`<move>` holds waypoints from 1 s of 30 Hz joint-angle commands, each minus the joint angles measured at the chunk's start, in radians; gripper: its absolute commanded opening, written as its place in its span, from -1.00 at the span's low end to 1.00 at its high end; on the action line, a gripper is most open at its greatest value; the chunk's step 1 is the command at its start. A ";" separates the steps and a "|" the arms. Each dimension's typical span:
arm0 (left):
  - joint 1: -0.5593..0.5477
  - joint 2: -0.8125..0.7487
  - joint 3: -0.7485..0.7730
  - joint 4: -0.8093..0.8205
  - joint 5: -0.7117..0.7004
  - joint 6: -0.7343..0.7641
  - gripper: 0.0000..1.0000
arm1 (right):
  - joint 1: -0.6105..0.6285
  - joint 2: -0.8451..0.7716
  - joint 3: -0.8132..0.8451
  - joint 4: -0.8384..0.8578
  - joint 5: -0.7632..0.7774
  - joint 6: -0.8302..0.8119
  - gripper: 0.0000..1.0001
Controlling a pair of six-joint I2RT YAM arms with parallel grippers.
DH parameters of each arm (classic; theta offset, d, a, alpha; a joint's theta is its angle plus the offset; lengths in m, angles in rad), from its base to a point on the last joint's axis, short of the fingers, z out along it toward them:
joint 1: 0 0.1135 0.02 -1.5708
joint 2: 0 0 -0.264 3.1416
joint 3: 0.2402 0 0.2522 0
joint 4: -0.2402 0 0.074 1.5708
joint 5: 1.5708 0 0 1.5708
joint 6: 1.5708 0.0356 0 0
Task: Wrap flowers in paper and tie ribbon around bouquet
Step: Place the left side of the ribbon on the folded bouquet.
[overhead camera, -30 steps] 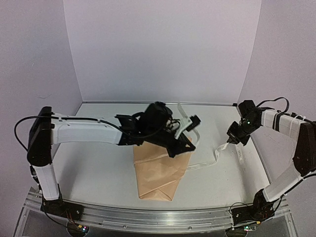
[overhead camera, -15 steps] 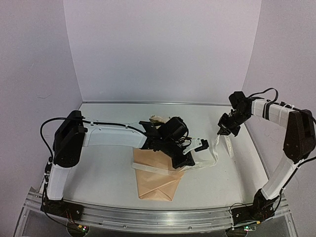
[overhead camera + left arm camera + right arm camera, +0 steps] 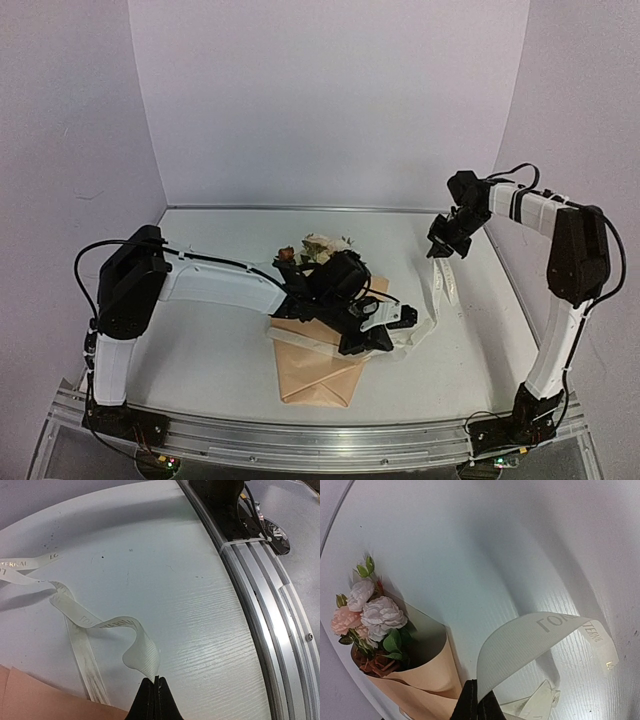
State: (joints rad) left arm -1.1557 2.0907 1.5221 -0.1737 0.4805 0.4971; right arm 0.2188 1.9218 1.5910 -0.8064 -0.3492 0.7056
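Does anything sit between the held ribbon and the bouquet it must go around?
Nothing visible. The ribbon lies across the bouquet, pinched by the left end effector and right end effector; only the left arm itself hangs over it.

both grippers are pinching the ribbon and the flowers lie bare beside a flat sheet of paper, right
Not quite. The flowers are not bare: they sit inside the paper, which is rolled into a cone around them, as the right wrist view shows. The left gripper and right gripper do each pinch the ribbon.
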 commanded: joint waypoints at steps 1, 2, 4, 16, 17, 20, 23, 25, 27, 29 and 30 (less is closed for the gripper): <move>-0.001 -0.143 -0.108 0.265 0.064 0.083 -1.00 | 0.005 0.059 0.122 -0.050 0.014 -0.030 -1.00; -0.001 -0.152 -0.126 0.294 0.060 0.084 -1.00 | 0.005 0.071 0.136 -0.054 0.010 -0.025 -1.00; 0.001 -0.148 -0.126 0.300 0.052 0.092 -1.00 | 0.004 0.089 0.161 -0.060 0.001 -0.015 -1.00; 0.021 -0.181 -0.147 0.425 0.117 0.099 -1.00 | 0.012 0.149 0.217 -0.099 0.004 -0.034 -1.00; 0.021 -0.190 -0.155 0.444 0.116 0.096 -1.00 | 0.013 0.152 0.218 -0.100 0.004 -0.032 -1.00; 0.022 -0.210 -0.167 0.506 0.108 0.095 -1.00 | 0.013 0.155 0.214 -0.100 0.002 -0.029 -1.00; 0.030 -0.200 -0.158 0.541 0.112 0.083 -1.00 | 0.017 0.156 0.212 -0.101 0.002 -0.028 -1.00; 0.031 -0.171 -0.118 0.497 0.123 0.106 -1.00 | 0.017 0.152 0.208 -0.101 0.002 -0.029 -1.00; 0.033 -0.131 -0.083 0.447 0.135 0.120 -1.00 | 0.020 0.149 0.206 -0.101 -0.001 -0.028 -1.00; 0.033 -0.093 -0.050 0.396 0.137 0.128 -0.99 | 0.026 0.143 0.206 -0.101 -0.006 -0.028 -1.00; 0.034 -0.074 -0.043 0.385 0.136 0.127 -0.99 | 0.030 0.139 0.204 -0.101 -0.009 -0.029 -1.00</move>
State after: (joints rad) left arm -1.1295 1.9581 1.3994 0.2645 0.5896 0.5961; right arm 0.2316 2.0686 1.7719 -0.8921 -0.3523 0.6838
